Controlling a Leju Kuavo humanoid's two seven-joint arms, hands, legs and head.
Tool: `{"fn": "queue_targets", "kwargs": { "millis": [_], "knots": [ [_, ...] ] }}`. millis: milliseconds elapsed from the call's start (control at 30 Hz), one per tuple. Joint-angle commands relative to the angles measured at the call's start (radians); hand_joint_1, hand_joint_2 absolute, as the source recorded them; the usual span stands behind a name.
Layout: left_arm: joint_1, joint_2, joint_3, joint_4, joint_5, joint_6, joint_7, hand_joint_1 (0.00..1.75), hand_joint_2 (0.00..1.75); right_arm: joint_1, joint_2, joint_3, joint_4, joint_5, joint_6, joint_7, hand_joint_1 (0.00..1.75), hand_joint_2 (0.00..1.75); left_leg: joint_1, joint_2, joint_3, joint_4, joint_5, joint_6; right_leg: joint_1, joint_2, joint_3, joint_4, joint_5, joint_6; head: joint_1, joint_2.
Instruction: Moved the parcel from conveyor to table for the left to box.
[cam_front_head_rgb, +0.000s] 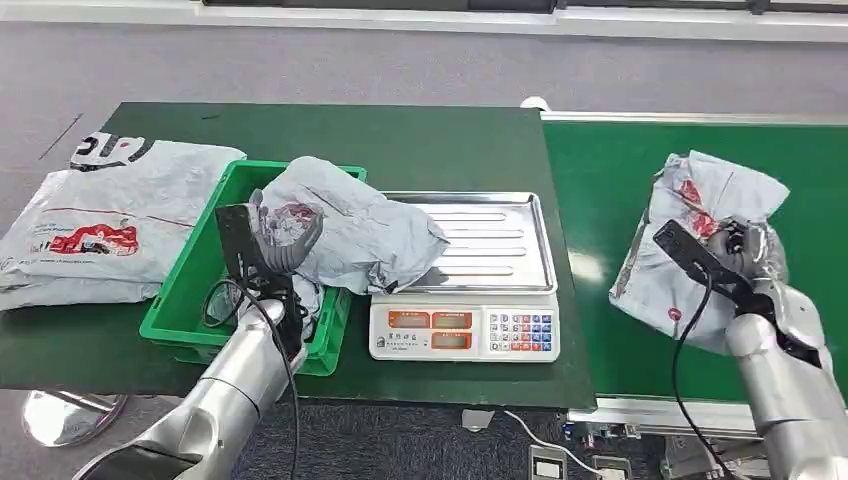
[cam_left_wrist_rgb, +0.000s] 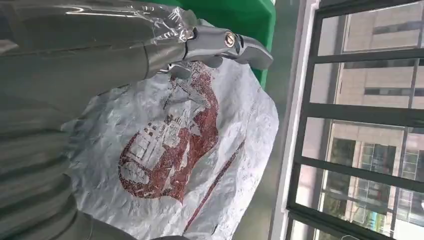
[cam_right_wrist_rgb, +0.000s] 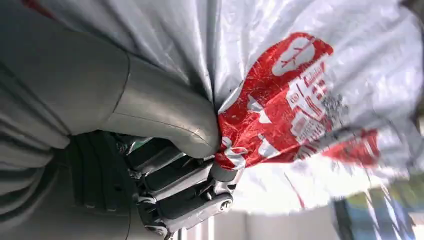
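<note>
A crumpled grey parcel with red print lies across the green bin and the scale's steel tray. My left hand rests open against its end over the bin. In the left wrist view the fingers lie across the printed parcel. A second grey parcel is held up above the green conveyor. My right hand grips it at its right side. Close up, the thumb and fingers pinch a bunched fold of that parcel.
An electronic scale stands at the front of the dark green table, right of the bin. A large flat grey mailer bag lies at the table's left end. The conveyor's metal frame edge runs along the front right.
</note>
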Motion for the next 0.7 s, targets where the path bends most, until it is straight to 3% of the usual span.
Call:
{"fn": "queue_targets", "kwargs": {
  "millis": [33, 200, 333, 433, 567, 700],
  "knots": [
    [0.033, -0.03, 0.119, -0.066, -0.007, 0.162, -0.066, 0.0, 1.75, 0.038, 0.109, -0.027, -0.33, -0.126, -0.285, -0.299, 1.75, 1.75, 0.0, 0.004, 0.002, -0.001, -0.001, -0.001, 0.0, 0.004, 0.0, -0.001, 0.0, -0.002, 0.0, 0.0],
    [0.102, -0.07, 0.145, -0.266, -0.151, 0.263, -0.066, 0.0, 1.75, -0.129, 0.147, 0.199, -0.18, -0.045, -0.25, -0.335, 1.75, 1.75, 0.001, 0.009, 0.001, 0.0, -0.002, -0.001, 0.002, 0.009, -0.001, 0.0, 0.001, -0.001, 0.0, 0.0],
    [0.127, -0.125, 0.267, -0.362, -0.293, 0.265, -0.066, 0.0, 1.75, -0.273, 0.258, 0.393, 0.063, -0.005, -0.203, -0.351, 1.75, 1.75, 0.002, 0.013, 0.0, 0.0, -0.002, -0.001, 0.002, 0.013, -0.003, 0.0, 0.002, -0.001, 0.0, 0.0],
    [0.136, -0.137, 0.307, -0.411, -0.366, 0.265, -0.066, 0.0, 1.75, -0.342, 0.328, 0.488, 0.215, -0.09, -0.068, -0.357, 1.75, 1.75, 0.002, 0.014, 0.0, -0.001, -0.001, -0.001, 0.002, 0.014, -0.003, 0.0, 0.003, -0.001, 0.0, 0.0],
    [0.138, -0.137, 0.322, -0.429, -0.393, 0.265, -0.066, 0.0, 1.75, -0.404, 0.403, 0.561, 0.453, -0.09, 0.122, -0.232, 1.75, 1.75, 0.003, 0.012, 0.002, -0.002, -0.001, -0.002, 0.002, 0.013, -0.001, -0.001, 0.002, -0.002, 0.0, 0.0],
    [0.137, -0.137, 0.322, -0.433, -0.398, 0.265, -0.066, 0.0, 1.75, -0.405, 0.408, 0.579, 0.485, -0.078, 0.141, -0.225, 1.75, 1.75, 0.004, 0.006, 0.001, -0.002, 0.001, -0.003, 0.004, 0.006, 0.0, -0.001, 0.001, -0.002, 0.0, 0.0]
  ]
}}
